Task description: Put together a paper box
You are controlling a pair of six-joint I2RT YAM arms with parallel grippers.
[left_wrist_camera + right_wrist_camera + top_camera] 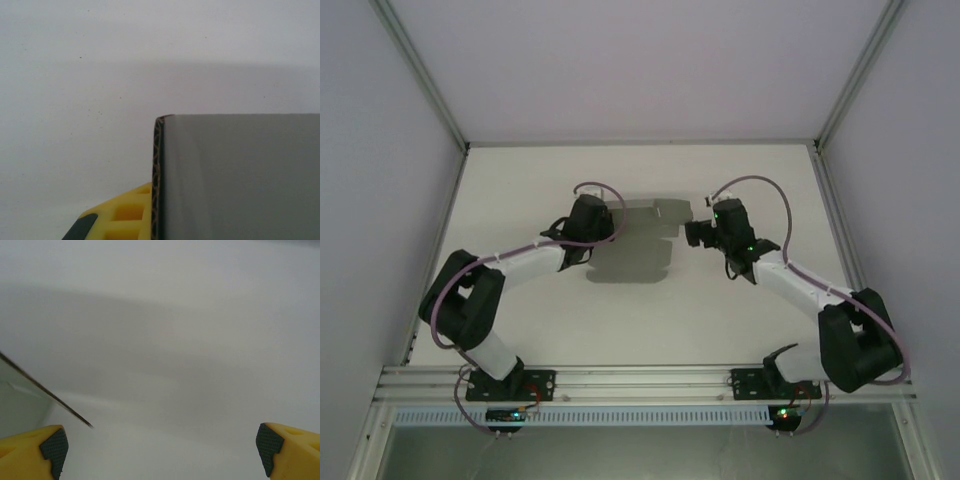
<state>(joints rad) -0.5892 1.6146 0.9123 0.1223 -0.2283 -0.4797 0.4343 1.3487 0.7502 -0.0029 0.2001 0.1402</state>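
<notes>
Top view, far left: left arm (pixel 470 300) reaches up and inward over the white table (pixel 740 310), w/ the left gripper (pixel 612 226) at the left edge of the paper box (pixel 655 215). The box is a grey card piece sitting mid-table between the two grippers, w/ a darker shadow (pixel 632 265) on the table just below it, so it looks to be off the surface. Left wrist cam: one yellow finger (pixel 125 217) lies flat against the card's left face, right by its corrugated cut edge. The grey card (pixel 240 175) stands upright and takes up the lower right. The 2nd finger is hidden behind it, so the claw reads as pinching the card. Moving right in the top view, the right gripper (pixel 696 233) is just beside the box's right end, apart from it as far as can be told, and the right arm (pixel 800 285) trails back to its base at the near right. Right wrist cam: the right gripper (pixel 162 455) is spread wide, dark pads (pixel 54 447) at the bottom corners, bare table between. A thin tilted edge of the card (pixel 15 405) shows at the far left, above the left finger.
</notes>
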